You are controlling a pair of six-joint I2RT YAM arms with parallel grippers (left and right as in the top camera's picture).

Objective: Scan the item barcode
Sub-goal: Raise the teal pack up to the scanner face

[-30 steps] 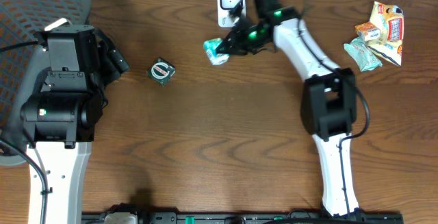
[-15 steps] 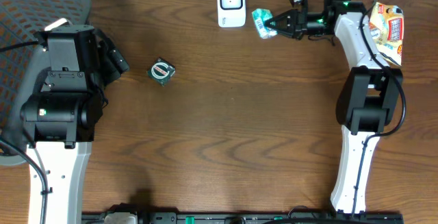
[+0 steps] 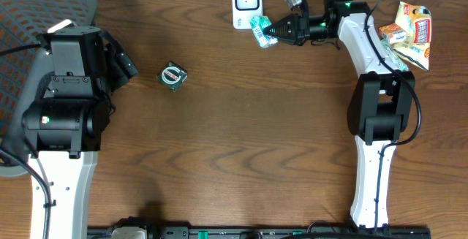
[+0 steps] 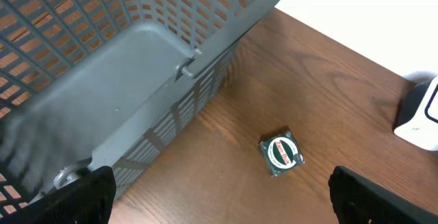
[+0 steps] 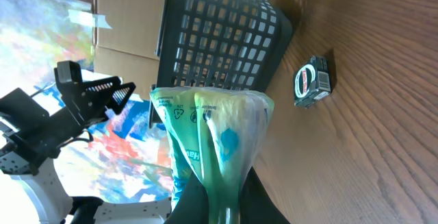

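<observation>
Overhead, my left gripper (image 3: 123, 62) is hanging wide open beside the basket (image 3: 22, 16), well away. The scanner (image 3: 247, 5) is standing just left of the green packet (image 3: 260, 31), which my right gripper (image 3: 273, 29) is pinching, its length pointing toward the basket.

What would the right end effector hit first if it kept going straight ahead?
Probably the grey basket: the right end effector, shut on the green packet, points toward it, though it might slip past in front.
</observation>
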